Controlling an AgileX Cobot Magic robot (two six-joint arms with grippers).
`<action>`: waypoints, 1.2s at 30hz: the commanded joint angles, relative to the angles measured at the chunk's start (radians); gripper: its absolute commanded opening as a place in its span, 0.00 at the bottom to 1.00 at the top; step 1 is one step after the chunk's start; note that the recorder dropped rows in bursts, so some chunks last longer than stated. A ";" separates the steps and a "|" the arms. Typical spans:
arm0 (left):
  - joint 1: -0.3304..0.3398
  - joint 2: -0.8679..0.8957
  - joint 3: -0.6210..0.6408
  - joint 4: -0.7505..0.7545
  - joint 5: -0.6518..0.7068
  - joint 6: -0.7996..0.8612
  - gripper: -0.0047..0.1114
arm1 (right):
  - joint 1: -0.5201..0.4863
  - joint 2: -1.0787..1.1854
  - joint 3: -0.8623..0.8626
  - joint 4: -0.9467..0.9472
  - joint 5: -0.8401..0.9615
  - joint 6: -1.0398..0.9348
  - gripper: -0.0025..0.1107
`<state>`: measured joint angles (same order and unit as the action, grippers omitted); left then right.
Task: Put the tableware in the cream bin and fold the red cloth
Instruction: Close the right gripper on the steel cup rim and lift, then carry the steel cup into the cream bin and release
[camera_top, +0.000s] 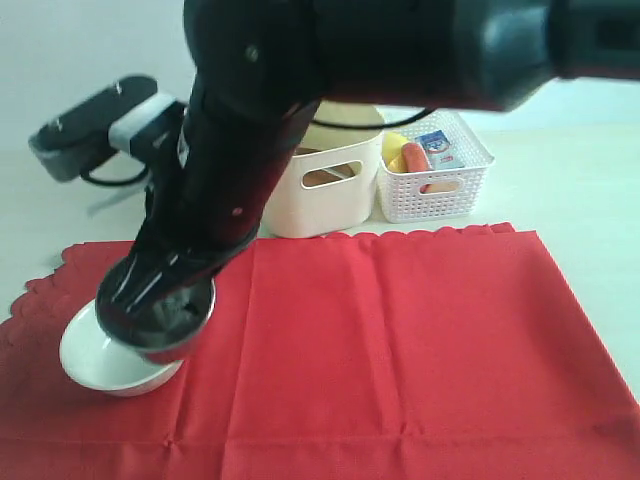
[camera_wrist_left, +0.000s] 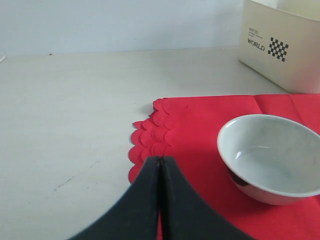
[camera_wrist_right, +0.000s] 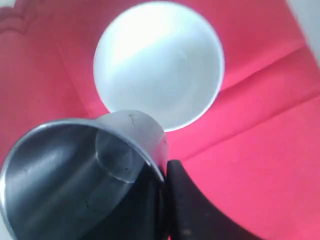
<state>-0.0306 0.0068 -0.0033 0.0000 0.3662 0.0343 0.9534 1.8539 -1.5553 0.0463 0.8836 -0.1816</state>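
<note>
**Operator:** Report the right gripper (camera_wrist_right: 164, 179) condition.

**Technician:** Clamped on the shiny round steel cup (camera_wrist_right: 75, 175). One black finger sits inside the rim and the other outside, with the cup wall pinched between them. In the exterior view the black right arm reaches across to the lower left of the frame. The cup hangs there tilted, mouth toward the camera.

**Operator:** Position relative to the pale grey-white round bowl (camera_top: 105, 365)?

**Technician:** The cup overlaps the bowl's right rim (contact cannot be confirmed). The bowl stands upright on the left end of the bright red scalloped fabric cloth (camera_top: 400, 340).

**Operator:** Left gripper (camera_wrist_left: 160, 162)?

**Technician:** Its fingers are pressed together along their length. It points at the cloth's scalloped corner, with the bowl to one side and apart from it.

**Operator:** Cloth condition?

**Technician:** Spread flat on the pale table top (camera_wrist_left: 75, 100), filling the lower half of the exterior frame, creases visible.

**Operator:** Containers?

**Technician:** The tall cream-yellow plastic bin (camera_top: 300, 200) stands at upper centre, just behind the cloth's far edge. Something brown shows through its oval handle cut-out. The white lattice plastic basket (camera_top: 440, 195) stands just beside it on the right. It holds a yellow item, a red-orange item and a small blue-and-white carton.
</note>
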 joint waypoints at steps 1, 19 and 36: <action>0.000 -0.007 0.003 -0.011 -0.008 0.000 0.04 | -0.040 -0.124 0.002 -0.090 -0.042 0.048 0.02; 0.000 -0.007 0.003 -0.011 -0.008 0.000 0.04 | -0.423 -0.143 0.002 -0.039 -0.311 0.052 0.02; 0.000 -0.007 0.003 -0.011 -0.008 0.000 0.04 | -0.595 0.083 -0.165 0.164 -0.375 -0.181 0.02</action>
<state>-0.0306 0.0068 -0.0033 0.0000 0.3662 0.0343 0.3858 1.8889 -1.6485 0.0967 0.4640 -0.2511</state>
